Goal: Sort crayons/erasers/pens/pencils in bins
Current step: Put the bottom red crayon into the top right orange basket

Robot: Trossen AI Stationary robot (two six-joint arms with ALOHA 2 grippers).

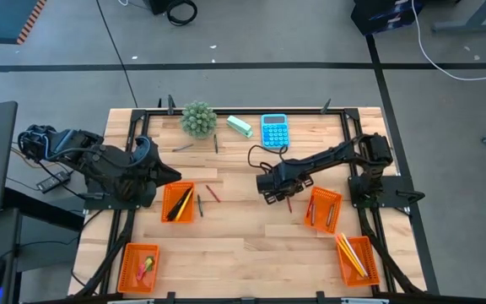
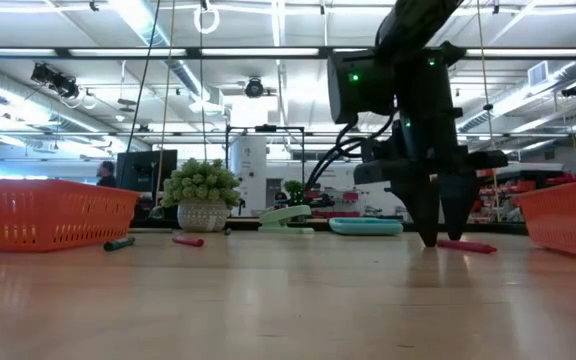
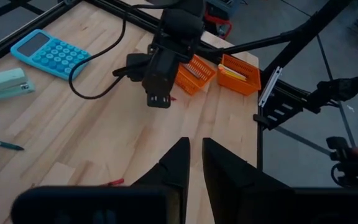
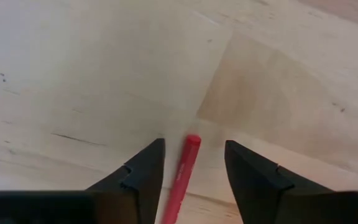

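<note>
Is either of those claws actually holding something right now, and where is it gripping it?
Nothing is held yet. The right gripper stands open around one end of a red crayon lying on the table; the left gripper is empty.

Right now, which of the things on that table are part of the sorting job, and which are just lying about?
Part of the job:
- four orange bins
- red crayon between the right hand's open fingers
- another crayon loose by the first bin
- pencils already binned

Just lying about:
- blue calculator
- potted plant
- mint-green stapler
</note>
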